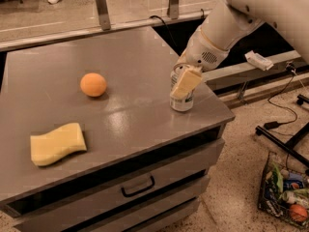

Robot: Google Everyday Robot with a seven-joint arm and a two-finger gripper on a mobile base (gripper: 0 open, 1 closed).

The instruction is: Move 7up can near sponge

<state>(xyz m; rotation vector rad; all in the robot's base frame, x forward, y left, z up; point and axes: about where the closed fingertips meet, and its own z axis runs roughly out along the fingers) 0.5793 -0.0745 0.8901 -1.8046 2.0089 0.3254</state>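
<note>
Standing upright, 7up can (183, 103) sits partly behind the hand (182, 83).

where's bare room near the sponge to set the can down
Bare cabinet top lies right of the sponge, and in the middle between the orange ball and the 7up can; the back is bare too. Crowded only at the right edge, where the gripper sits at the can.

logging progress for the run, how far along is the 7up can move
Done: the gripper is at the 7up can, near the right edge of the cabinet top. In hand: the pickup; the can stands on the surface, not lifted. Left: carry it across, past the orange ball, and set it down beside the sponge at the front left.
</note>
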